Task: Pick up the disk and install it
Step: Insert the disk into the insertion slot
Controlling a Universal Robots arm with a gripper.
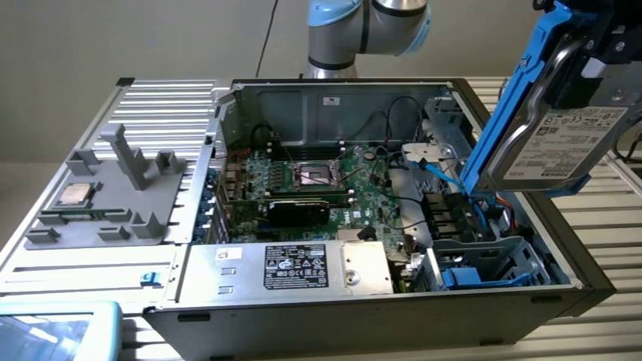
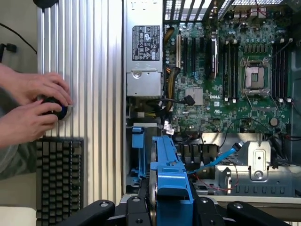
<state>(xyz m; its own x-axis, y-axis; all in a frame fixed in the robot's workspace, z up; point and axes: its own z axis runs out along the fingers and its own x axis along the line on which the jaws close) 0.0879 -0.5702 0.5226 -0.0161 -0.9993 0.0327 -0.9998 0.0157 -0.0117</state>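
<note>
Aloft, the disk (image 1: 561, 147) stands edgewise, long axis nearly vertical.

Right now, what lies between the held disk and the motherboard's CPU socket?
In the exterior view, a blue cable runs between the held disk and the CPU socket.

**Exterior view.** The camera looks down at a slant and from fairly near, across the open computer case (image 1: 351, 312) lying on the ribbed table (image 1: 150, 105). It faces the arm (image 1: 366, 26), which stands at the far side. The disk (image 1: 561, 143) hangs close to the lens at the exterior view's right.

**Wrist view.** The camera faces straight down into the case from above, with the disk's blue edge nearest the lens.

**Shared field.** Both views take in the motherboard (image 1: 377, 199), its processor socket (image 1: 318, 174), the power supply (image 1: 301, 267) and the ribbed table beside the case.
</note>
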